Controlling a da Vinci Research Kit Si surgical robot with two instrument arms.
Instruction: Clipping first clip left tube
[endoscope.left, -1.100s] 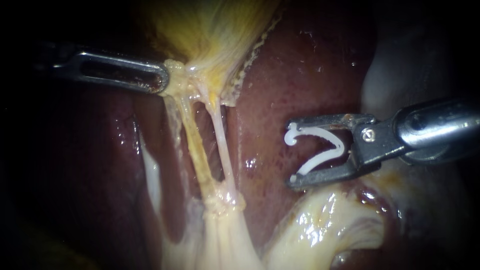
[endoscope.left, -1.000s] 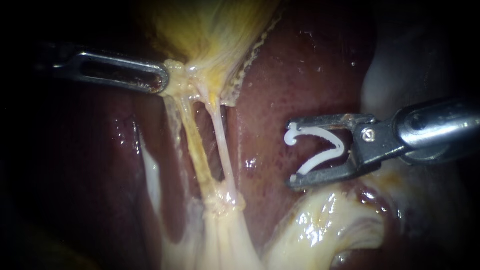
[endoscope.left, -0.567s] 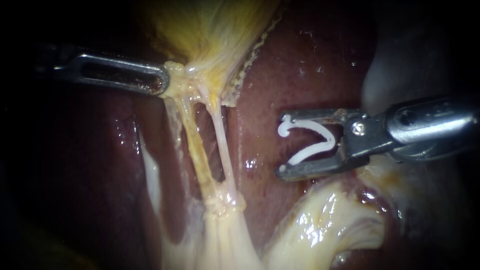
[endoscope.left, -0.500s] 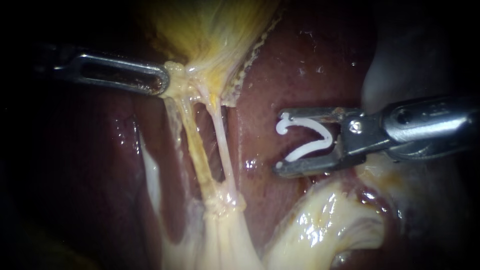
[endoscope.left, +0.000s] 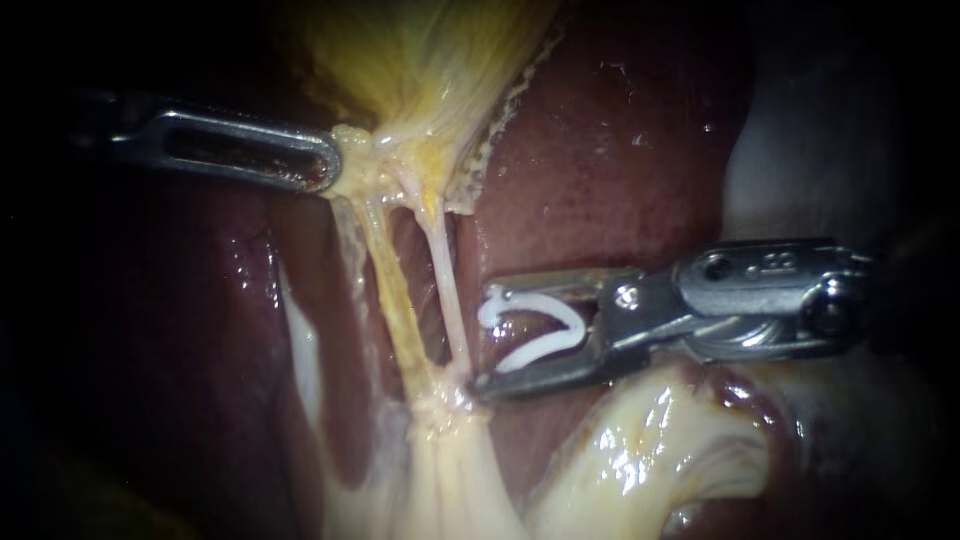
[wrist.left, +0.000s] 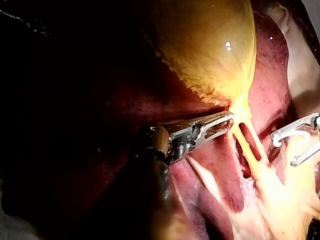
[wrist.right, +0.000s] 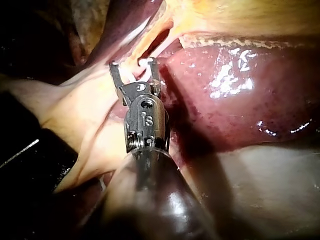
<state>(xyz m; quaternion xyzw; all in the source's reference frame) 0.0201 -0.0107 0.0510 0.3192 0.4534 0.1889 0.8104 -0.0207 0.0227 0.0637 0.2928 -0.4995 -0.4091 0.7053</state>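
Observation:
My left instrument (endoscope.left: 325, 165) comes in from the left, its slotted jaws shut on the yellow neck of the gallbladder (endoscope.left: 420, 70), holding it taut. Two tubes run down from there: a thicker yellowish left tube (endoscope.left: 392, 290) and a thin pale right tube (endoscope.left: 447, 290). My right instrument (endoscope.left: 484, 338) carries an open white clip (endoscope.left: 535, 325); its jaws stand apart with the clip seated against both. Their tips lie just beside the right tube, the lower one touching the tissue at its base. Neither tube is inside the clip. The right wrist view shows the right instrument (wrist.right: 133, 64) at the tubes.
Dark red liver (endoscope.left: 600, 150) lies behind the tubes and under the right instrument. Glistening pale tissue (endoscope.left: 650, 440) bulges below the right instrument's shaft. A window (endoscope.left: 425, 300) shows between the two tubes. In the left wrist view the gallbladder (wrist.left: 210, 45) hangs beyond my left instrument (wrist.left: 227, 120).
My right instrument has moved left and a little down with the clip, from over the liver to the right tube's side. The left instrument has held still.

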